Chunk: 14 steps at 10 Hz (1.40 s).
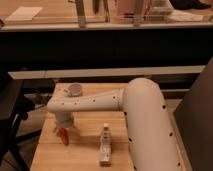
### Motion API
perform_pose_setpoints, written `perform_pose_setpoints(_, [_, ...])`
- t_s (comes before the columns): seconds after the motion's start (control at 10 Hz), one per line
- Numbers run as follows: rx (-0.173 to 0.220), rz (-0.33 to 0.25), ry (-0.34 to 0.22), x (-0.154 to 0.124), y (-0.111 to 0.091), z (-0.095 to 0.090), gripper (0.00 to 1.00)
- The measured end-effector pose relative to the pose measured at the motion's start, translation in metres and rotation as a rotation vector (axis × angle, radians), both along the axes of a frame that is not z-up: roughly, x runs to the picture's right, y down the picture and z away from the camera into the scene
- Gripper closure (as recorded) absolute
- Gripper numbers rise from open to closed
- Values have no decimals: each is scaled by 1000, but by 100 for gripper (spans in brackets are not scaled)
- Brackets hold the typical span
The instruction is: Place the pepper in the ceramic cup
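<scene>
Gripper [62, 129] hangs over the table's [85, 152] left side, the pepper [63, 137] right at its tip, pointing down; whether it is gripped cannot be told. The cup [75, 90] stands just behind, slightly right.

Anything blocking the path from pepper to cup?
Nothing visible, though the white arm hides part of the gap. The small orange-red pepper is directly under the hand; the pale round ceramic cup stands beyond it. The clear white-capped bottle stands off to the side.
</scene>
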State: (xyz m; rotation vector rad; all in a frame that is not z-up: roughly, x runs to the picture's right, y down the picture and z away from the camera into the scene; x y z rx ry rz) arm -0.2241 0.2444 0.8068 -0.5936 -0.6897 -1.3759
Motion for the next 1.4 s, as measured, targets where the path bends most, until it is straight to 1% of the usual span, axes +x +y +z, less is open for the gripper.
perform_pose_setpoints(0.1, [1,6,4,1,-3,-2,36])
perform_pose_setpoints(0.4, [-2,7,5,1,-5,-5,60])
perform_pose_setpoints(0.6, [-2,7,5,1,2,0,75])
perform_pose_setpoints(0.7, [0,19,9,4,2,-1,87])
perform_pose_setpoints(0.8, [3,26,19,10,-4,-6,93])
perform_pose_setpoints(0.9, [6,34,21,12,-10,-10,94])
perform_pose_setpoints(1.0, [10,45,27,15,-21,-18,94])
perform_pose_setpoints(1.1, [15,52,31,18,-34,-25,99])
perform_pose_setpoints(1.3, [21,64,33,21,-41,-30,99])
perform_pose_setpoints(1.4, [28,77,45,29,-44,-32,99])
